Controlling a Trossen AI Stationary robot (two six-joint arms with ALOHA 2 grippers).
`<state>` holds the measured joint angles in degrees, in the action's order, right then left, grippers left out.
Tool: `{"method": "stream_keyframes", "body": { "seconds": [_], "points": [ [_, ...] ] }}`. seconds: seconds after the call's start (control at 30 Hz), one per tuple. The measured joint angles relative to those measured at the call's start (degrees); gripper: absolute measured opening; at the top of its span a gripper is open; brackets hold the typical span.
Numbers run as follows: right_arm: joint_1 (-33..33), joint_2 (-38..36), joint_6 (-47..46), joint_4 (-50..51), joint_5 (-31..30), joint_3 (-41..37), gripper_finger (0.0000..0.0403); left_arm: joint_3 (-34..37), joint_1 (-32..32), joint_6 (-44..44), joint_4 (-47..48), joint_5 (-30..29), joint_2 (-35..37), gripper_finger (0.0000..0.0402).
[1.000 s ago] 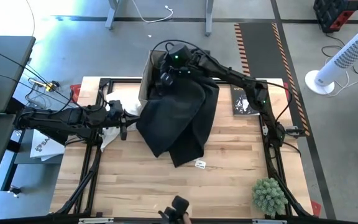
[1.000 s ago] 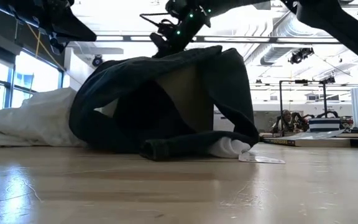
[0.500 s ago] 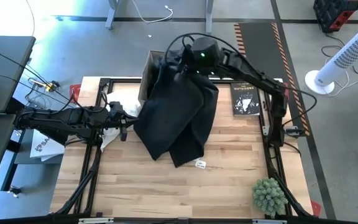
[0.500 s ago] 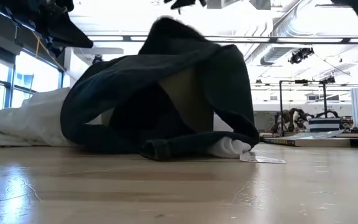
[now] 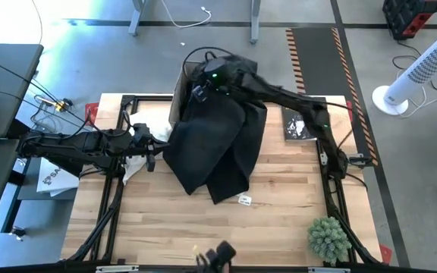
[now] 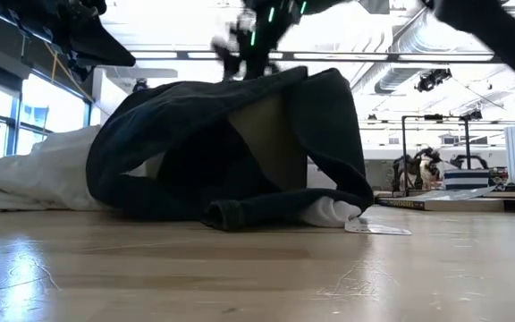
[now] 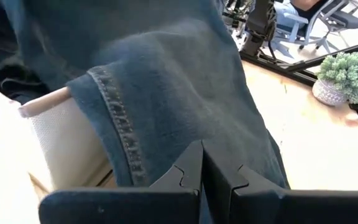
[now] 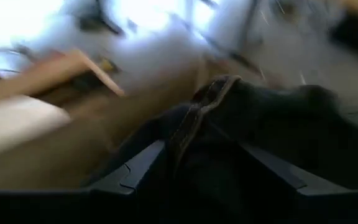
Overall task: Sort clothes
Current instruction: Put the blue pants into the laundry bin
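Right gripper (image 5: 203, 82) over the box (image 5: 179, 95) at the desk's (image 5: 279, 212) far edge, jaws spread above the black garment (image 5: 215, 140) draped half out; best regrip low, lift clear; left gripper (image 5: 149, 144) waits, jaws closed.

**Workshop floor surrounds wooden bench**

A grey concrete floor (image 5: 89, 57) carries a hazard-striped mat (image 5: 321, 57), a white tower fan (image 5: 423, 64) and a red crate (image 5: 408, 15). Tall windows (image 6: 12, 116) brighten the room; exposed ducts (image 6: 418, 40) cross the ceiling above distant desks.
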<state>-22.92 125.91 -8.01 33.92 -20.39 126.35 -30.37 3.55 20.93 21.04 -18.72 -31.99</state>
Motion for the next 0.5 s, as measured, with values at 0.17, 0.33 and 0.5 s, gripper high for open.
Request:
{"method": "stream_keyframes", "body": {
  "seconds": [0.17,0.33,0.5],
  "points": [
    [-2.98,8.96,-4.27,-1.37,14.69,-0.97,0.0184,0.0,-0.02,0.0,0.0,0.0,0.0,0.0001],
    [-2.74,9.75,-1.16,-1.97,17.56,-0.97,0.0184,0.0,-0.02,0.0,0.02,-0.02,0.02,0.0001],
    [0.56,2.96,6.26,-1.67,11.07,-0.06,0.0184,0.0,-0.01,-0.01,0.07,0.02,0.02,0.0001]
  ]
}}
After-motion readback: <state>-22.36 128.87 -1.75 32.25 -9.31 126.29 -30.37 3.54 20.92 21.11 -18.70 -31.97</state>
